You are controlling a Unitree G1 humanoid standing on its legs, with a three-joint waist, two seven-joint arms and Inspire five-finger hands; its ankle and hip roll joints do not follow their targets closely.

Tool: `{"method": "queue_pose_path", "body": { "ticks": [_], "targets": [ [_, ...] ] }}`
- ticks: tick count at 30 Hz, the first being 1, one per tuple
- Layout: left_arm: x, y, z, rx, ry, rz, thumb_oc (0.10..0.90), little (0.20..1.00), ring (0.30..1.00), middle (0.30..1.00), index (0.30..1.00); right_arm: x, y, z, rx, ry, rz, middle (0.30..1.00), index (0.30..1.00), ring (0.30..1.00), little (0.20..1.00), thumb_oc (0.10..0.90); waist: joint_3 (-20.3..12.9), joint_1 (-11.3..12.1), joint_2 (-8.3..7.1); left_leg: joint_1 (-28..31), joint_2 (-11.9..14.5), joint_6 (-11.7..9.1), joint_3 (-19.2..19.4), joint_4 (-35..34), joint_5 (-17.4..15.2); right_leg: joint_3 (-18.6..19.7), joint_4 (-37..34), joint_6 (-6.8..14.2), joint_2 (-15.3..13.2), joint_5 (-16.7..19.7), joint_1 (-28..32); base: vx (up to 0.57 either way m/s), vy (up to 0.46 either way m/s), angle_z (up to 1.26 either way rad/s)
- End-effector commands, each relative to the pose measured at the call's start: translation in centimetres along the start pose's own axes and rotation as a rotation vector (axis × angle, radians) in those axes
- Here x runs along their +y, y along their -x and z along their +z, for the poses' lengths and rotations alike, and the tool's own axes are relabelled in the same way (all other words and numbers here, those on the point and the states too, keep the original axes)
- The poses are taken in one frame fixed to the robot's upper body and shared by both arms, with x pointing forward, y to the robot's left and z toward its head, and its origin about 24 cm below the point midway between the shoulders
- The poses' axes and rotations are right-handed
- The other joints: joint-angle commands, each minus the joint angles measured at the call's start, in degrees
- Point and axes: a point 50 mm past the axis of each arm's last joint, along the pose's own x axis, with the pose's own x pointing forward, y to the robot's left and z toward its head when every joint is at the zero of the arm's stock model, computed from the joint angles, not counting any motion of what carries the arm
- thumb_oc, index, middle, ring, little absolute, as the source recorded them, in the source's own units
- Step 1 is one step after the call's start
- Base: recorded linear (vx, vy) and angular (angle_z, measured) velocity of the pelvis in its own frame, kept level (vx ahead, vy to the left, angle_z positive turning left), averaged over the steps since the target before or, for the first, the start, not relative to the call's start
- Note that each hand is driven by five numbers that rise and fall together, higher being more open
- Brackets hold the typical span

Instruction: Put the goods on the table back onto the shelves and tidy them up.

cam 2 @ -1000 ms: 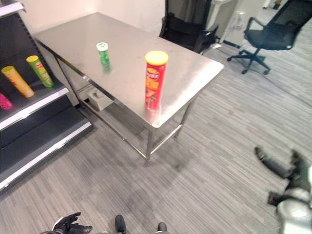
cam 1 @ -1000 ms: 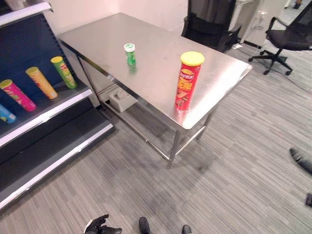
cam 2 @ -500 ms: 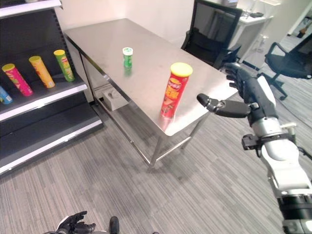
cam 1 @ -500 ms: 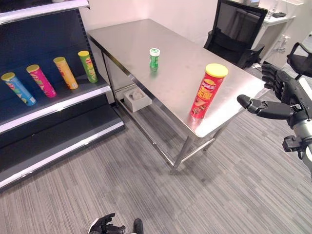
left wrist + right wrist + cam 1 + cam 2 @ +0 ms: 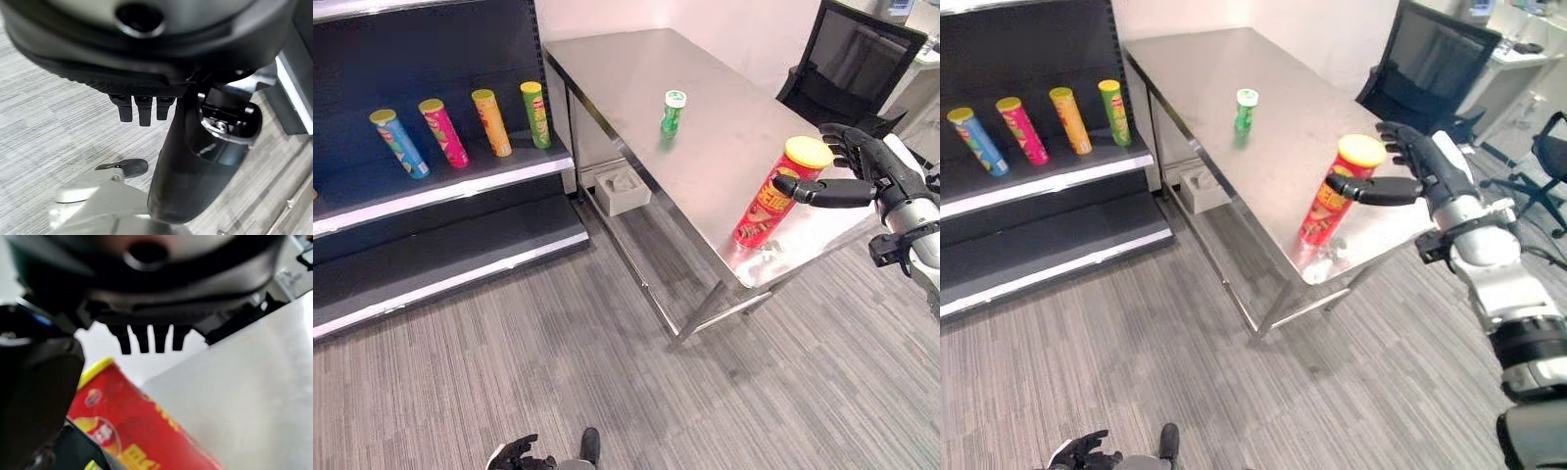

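Note:
A tall red can with a yellow lid [image 5: 771,196] stands near the front right corner of the steel table [image 5: 636,69]. My right hand [image 5: 864,164] is open beside its top: the thumb reaches across the can's front just under the lid and the straight fingers lie behind the lid. In the right wrist view the red can [image 5: 146,431] lies between thumb and fingers. A small green can with a white cap [image 5: 673,110] stands upright mid-table. My left hand [image 5: 517,454] hangs low over the carpet, fingers relaxed.
A dark shelf unit [image 5: 450,186] stands left of the table, with blue [image 5: 399,143], pink [image 5: 443,132], orange [image 5: 491,122] and green [image 5: 536,115] cans on one board. A white box [image 5: 622,189] sits under the table. A black office chair [image 5: 862,49] stands behind.
The camera has swung, so the whole scene has shifted. My right hand has closed in on the red can from its right, and its thumb now crosses the can's top part.

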Motion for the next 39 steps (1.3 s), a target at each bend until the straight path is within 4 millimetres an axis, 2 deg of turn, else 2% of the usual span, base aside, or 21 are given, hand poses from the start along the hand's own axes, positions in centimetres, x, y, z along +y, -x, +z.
{"method": "queue_pose_path", "body": {
  "ticks": [1,18,19,20,21,35,39],
  "targets": [
    [-0.4,0.1,-0.5,0.011,-0.063,-0.023,0.8,0.9,0.9,0.9,0.9,-4.5,-1.0,5.5,-0.184,0.064,-0.143,0.9,0.9,0.9,0.9,0.8,-3.02,1.33,-0.18,3.69,5.74,-5.75,1.23,0.32,-4.76,-0.47,0.33,4.11,-2.34,1.32,-0.81,0.01,0.0,0.19],
    [-0.1,0.1,-0.3,-0.003,-0.063,-0.011,0.8,0.9,0.9,0.9,0.9,-3.8,-1.8,4.9,-0.114,0.162,-0.088,0.9,0.9,0.9,0.9,0.8,-2.56,1.75,-0.49,3.44,5.58,-5.67,0.75,0.32,-5.07,-0.79,0.33,4.24,-2.6,1.41,-1.11,0.0,0.001,0.01],
    [-0.2,0.2,-0.4,-0.002,-0.06,-0.01,0.8,0.9,0.9,0.9,0.9,-3.6,-1.9,4.7,-0.118,0.136,-0.104,0.448,0.448,0.448,0.448,0.499,-2.49,1.76,-0.29,3.55,5.48,-5.59,0.7,0.32,-5.2,-0.77,0.33,4.27,-2.63,1.27,-1.05,0.0,0.0,0.0],
    [-0.2,0.2,-0.4,-0.003,-0.061,-0.01,0.8,0.9,0.9,0.9,0.9,-3.7,-1.9,4.7,-0.123,0.124,-0.118,0.331,0.331,0.331,0.331,0.42,-2.46,1.75,-0.24,3.57,5.46,-5.57,0.7,0.32,-5.25,-0.77,0.33,4.28,-2.64,1.3,-1.07,0.0,0.0,0.0],
    [-0.2,0.2,-0.3,-0.003,-0.06,-0.01,0.8,0.9,0.9,0.9,0.9,-3.7,-1.9,4.8,-0.128,0.111,-0.131,0.3,0.3,0.3,0.3,0.4,-2.47,1.76,-0.17,3.61,5.41,-5.54,0.66,0.32,-5.3,-0.79,0.33,4.3,-2.65,1.29,-1.05,0.0,0.0,0.0],
    [-0.1,0.1,-0.5,0.007,-0.059,0.011,0.8,0.9,0.9,0.9,0.9,-3.9,-1.3,5.2,-0.194,0.06,-0.269,0.3,0.3,0.3,0.3,0.4,-2.7,2.19,0.12,4.08,5.28,-5.22,0.27,0.32,-5.76,-1.0,0.33,4.18,-2.69,0.99,-0.53,0.0,0.0,0.0],
    [0.0,0.1,-0.3,0.003,-0.05,0.021,0.8,0.9,0.9,0.9,0.9,-3.9,-0.4,6.3,-0.273,0.054,-0.311,0.3,0.3,0.3,0.3,0.4,-2.92,1.9,0.41,4.4,5.39,-5.19,0.17,0.32,-5.95,-1.09,0.33,4.07,-2.61,0.8,-0.26,0.0,-0.013,0.0]
  ]
}}
